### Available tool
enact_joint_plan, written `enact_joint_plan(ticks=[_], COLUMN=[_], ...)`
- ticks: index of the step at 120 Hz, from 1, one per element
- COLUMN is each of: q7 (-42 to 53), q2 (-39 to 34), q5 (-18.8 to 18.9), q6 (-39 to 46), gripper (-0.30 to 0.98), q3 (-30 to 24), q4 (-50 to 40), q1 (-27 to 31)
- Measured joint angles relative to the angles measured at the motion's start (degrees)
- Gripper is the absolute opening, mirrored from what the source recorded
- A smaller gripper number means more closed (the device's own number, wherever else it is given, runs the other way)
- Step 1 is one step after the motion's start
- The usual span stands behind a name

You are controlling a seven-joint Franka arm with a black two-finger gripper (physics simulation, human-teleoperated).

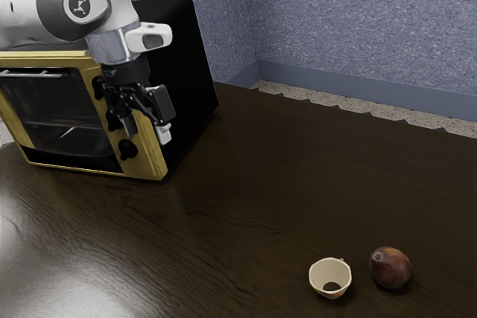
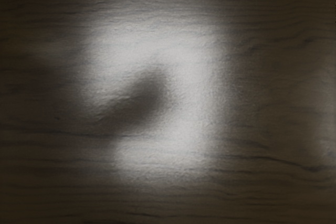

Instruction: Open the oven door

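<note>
Gripper (image 1: 149, 134): spread apart, holding nothing
Bottom knob (image 1: 128, 149): near the gripper, at eight o'clock in the exterior view
Oven door (image 1: 63, 118): looks closed, at nine o'clock
Handle (image 1: 31, 74): farther, at ten o'clock, its long side running nine to three
Next move: probably toward ten o'clock

The exterior view looks from the side of the arm (image 1: 22, 14), raised above the wooden table (image 1: 261, 176), slanting down across it toward the speckled blue wall (image 1: 358, 24), with the cup (image 1: 323, 289) and the reddish-brown fruit (image 1: 392, 268) nearest the camera and the toaster oven (image 1: 195, 65) farther back. The wrist view looks down from the arm's end at the wood grain, from much nearer. The two views share the tabletop, though which patch cannot be told.
</note>
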Motion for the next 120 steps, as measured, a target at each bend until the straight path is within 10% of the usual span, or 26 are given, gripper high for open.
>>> enact_joint_plan(ticks=[46, 72, 92, 120], q7=[8.28, 37.22, 56.63, 79.69], q2=[-10.34, -12.99, -21.11, -20.94], q5=[-0.95, 9.97, 10.98, 6.88], q6=[0.45, 9.19, 30.24, 45.34], gripper=[0.69, 0.69, 0.69, 0.69], q3=[5.5, 11.44, 33.65, 41.67], q4=[7.95, -5.56, -27.06, -28.26], q1=[-0.84, 3.87, -16.13, -20.38])
